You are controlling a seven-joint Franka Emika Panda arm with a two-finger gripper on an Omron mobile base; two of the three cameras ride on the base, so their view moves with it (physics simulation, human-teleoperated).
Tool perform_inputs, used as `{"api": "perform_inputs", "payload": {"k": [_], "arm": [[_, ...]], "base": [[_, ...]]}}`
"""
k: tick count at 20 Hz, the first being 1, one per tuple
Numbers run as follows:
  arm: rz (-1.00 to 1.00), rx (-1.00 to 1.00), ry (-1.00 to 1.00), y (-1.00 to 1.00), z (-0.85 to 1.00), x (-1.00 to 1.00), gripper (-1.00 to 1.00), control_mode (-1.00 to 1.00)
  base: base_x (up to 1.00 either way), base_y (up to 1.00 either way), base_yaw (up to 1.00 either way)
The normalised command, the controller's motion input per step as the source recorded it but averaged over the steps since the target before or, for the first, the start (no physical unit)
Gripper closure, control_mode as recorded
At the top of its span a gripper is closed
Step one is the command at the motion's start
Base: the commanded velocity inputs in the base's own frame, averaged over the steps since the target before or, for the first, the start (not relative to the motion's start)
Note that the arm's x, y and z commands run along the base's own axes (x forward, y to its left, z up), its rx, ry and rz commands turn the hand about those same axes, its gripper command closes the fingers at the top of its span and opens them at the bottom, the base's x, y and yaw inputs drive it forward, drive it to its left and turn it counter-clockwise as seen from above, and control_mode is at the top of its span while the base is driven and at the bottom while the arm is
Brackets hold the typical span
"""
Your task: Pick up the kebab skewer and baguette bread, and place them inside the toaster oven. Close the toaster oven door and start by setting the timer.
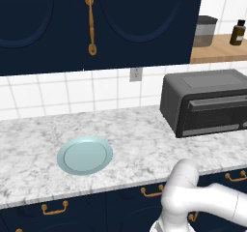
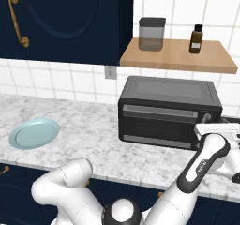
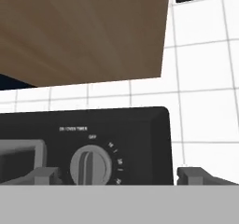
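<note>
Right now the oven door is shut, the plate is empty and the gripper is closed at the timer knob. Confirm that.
Not quite. The gripper is open: the hand view shows its fingertips spread wide on either side of the timer knob. The oven door is shut and the plate is empty, as you said.

Even, diffuse light fills all three rendered views, with no visible lamp and no glare on the marble counter (image 1: 144, 129) or the white wall tiles (image 2: 51, 78). Shadows are faint: only a soft darkening under the toaster oven (image 2: 168, 111) and beneath the wooden shelf (image 3: 84, 31) above it. Focus is uniform with no edge distortion, though the small print around the timer dial (image 3: 91, 166) on the oven's front is too coarse to read.
</note>
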Motion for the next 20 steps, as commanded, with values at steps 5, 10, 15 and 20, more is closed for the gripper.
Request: {"api": "perform_inputs", "payload": {"k": [5, 10, 15, 20], "arm": [[-0.16, -0.05, 0.00, 0.16, 0.18, 0.01, -1.00, -1.00], [-0.12, -0.03, 0.01, 0.02, 0.02, 0.00, -1.00, -1.00], [-0.02, 0.00, 0.00, -0.01, -0.02, 0.00, -1.00, -1.00], [0.00, 0.00, 0.00, -0.19, -0.03, 0.00, -1.00, -1.00]], "base": [[0.00, 0.00, 0.00], [0.00, 0.00, 0.00], [0.00, 0.00, 0.00], [0.00, 0.00, 0.00]]}}
